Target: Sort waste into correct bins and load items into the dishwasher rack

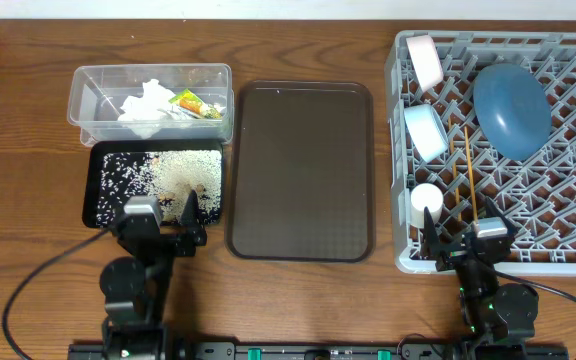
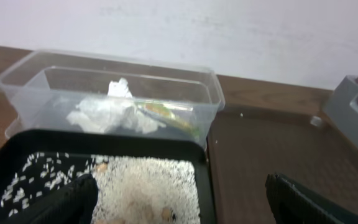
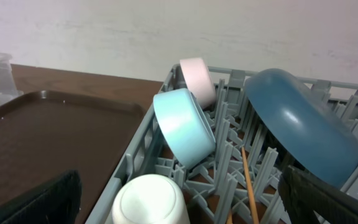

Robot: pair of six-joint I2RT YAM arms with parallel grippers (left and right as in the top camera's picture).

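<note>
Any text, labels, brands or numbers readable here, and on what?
None readable.
The snack wrapper in the clear tub carries coloured print, too small and blurred to make out.
No markings show on the dishwasher rack or the brown tray.

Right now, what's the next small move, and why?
Probably none beyond backing the open left pincer off: tissue and wrapper lie in the clear tub, rice in the black tray; dark blue bowl, light blue bowl, pale pink bowl, cup and chopsticks sit in the rack.
</note>
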